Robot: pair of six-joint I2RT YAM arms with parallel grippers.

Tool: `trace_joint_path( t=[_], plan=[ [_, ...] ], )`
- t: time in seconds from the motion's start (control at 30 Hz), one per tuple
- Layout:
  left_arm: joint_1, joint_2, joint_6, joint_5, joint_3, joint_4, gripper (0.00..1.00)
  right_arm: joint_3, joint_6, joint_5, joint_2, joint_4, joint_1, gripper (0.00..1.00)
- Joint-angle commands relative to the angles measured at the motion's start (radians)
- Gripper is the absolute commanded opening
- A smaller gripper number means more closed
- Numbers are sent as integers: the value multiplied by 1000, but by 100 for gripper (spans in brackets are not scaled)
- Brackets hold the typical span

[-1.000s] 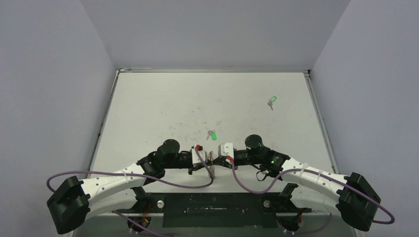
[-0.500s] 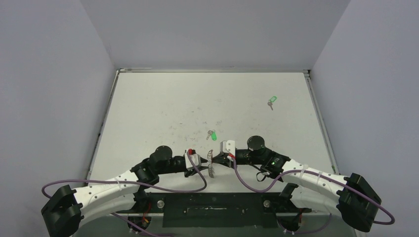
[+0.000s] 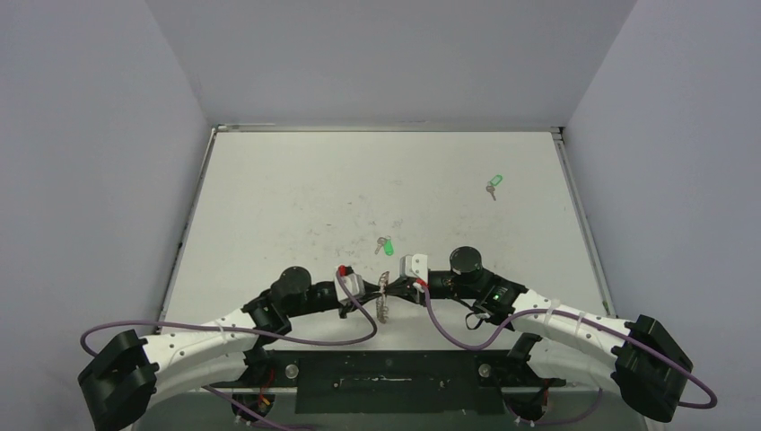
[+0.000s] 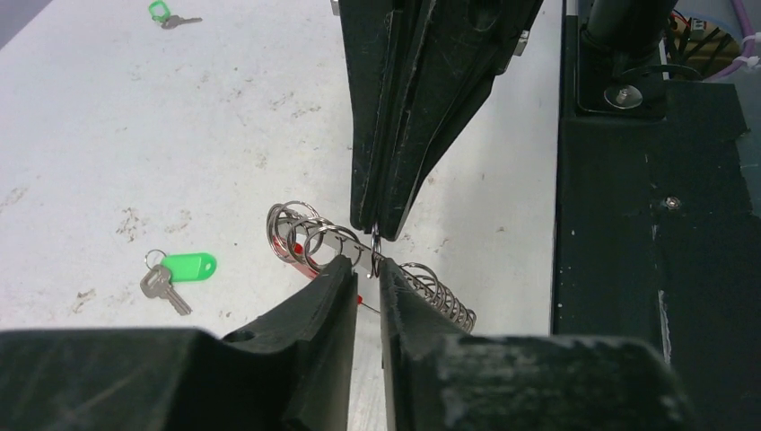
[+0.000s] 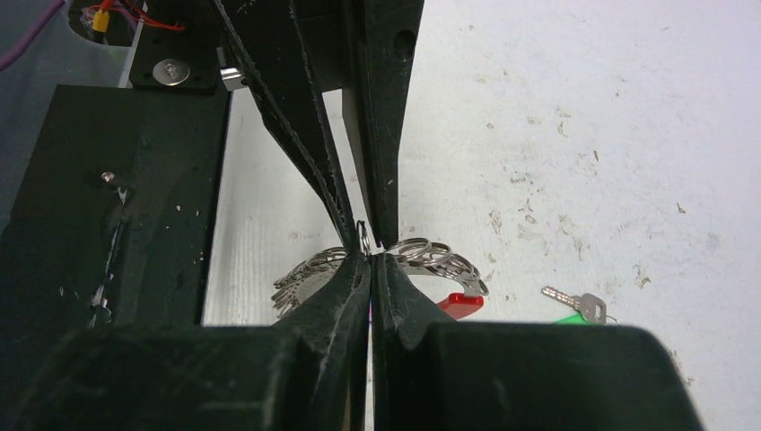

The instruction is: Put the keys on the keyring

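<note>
The right gripper (image 5: 371, 258) is closed tight on one loop of the keyring (image 5: 429, 255). The ring is thereby held at the fingertips, with its loops fanned out to either side, presumably so that one loop is presented for threading. The left gripper (image 4: 366, 264) is set tip to tip against it, with only a narrow gap between its fingers. The ring is crossed by that gap, but whether it is pinched cannot be told. The ring is judged to be steadied or pried from both sides. No key is held. The nearer keys (image 4: 188, 268), with their green tag, are lying flat on the worktop (image 5: 583, 135), off to the side and well apart from both grippers. The farther keys (image 3: 493, 185) are lying far beyond the right gripper.
</note>
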Motion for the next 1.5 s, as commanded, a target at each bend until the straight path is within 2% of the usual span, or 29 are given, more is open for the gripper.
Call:
trace_joint_path(
  t=[0.0, 0.27, 0.33, 0.5, 0.6, 0.67, 0.73, 0.83, 0.9, 1.0, 1.13, 1.27, 1.4, 1.47],
  plan=[
    [-9, 27, -19, 12, 16, 108, 11, 5, 9, -11, -24, 75, 8, 0],
    [-13, 43, -24, 11, 11, 138, 5, 1, 6, -8, -22, 75, 8, 0],
    [-13, 39, -24, 12, 11, 138, 0, 1, 5, -6, -22, 74, 8, 0],
    [-13, 22, -30, -7, 6, 130, 0, 6, 9, -4, -17, 64, 8, 0],
    [-13, 5, -39, -31, 10, 101, 0, 25, 15, -8, -15, 42, 8, 20],
    [-13, -9, -47, -48, 15, 72, 0, 27, 24, -2, -27, 50, 8, 28],
    [-13, -24, -59, -70, 17, 42, 0, 22, 45, 16, -43, 71, 6, 43],
    [-13, -52, -74, -105, 20, 3, 0, 20, 80, 48, -73, 103, 6, 71],
    [-14, -69, -83, -127, 21, -27, 0, 25, 112, 77, -88, 116, 3, 80],
    [-13, -101, -95, -165, 24, -82, 0, 44, 157, 97, -93, 123, -18, 86],
    [-13, -148, -105, -210, 29, -164, 0, 80, 308, 173, -74, 143, -101, 100],
    [-13, -204, -109, -220, 36, -233, 0, 149, 467, 286, -22, 98, -225, 100],
    [-15, -243, -121, -228, 34, -274, 0, 249, 544, 511, 50, -61, -332, 100],
    [-15, -256, -129, -229, 29, -279, 0, 315, 567, 571, 105, -147, -383, 100]
  ],
)
